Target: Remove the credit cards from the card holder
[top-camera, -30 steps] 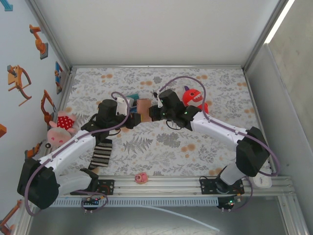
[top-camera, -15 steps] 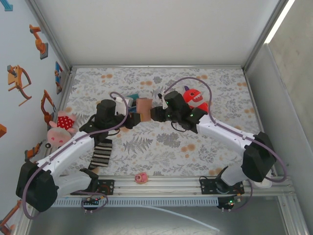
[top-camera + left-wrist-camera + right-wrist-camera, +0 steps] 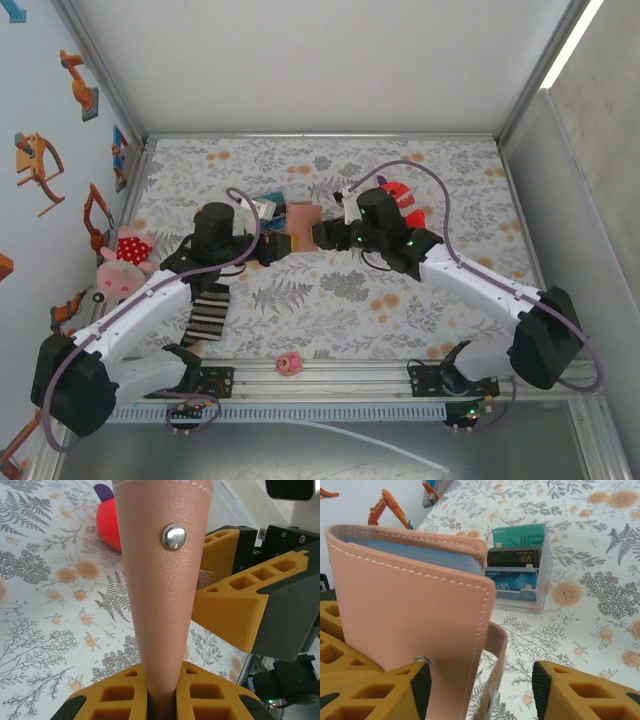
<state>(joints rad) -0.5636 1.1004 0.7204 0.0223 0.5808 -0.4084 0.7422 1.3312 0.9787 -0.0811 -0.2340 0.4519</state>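
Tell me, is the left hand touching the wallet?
Touching. The left wrist view shows the left hand pinching the wallet between its yellow fingers, no gap.

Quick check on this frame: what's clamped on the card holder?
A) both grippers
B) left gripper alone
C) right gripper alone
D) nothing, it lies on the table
B: the left gripper is shut on the card holder, pressing on both faces, while the right gripper stands open, with a gap showing on one side of the holder.
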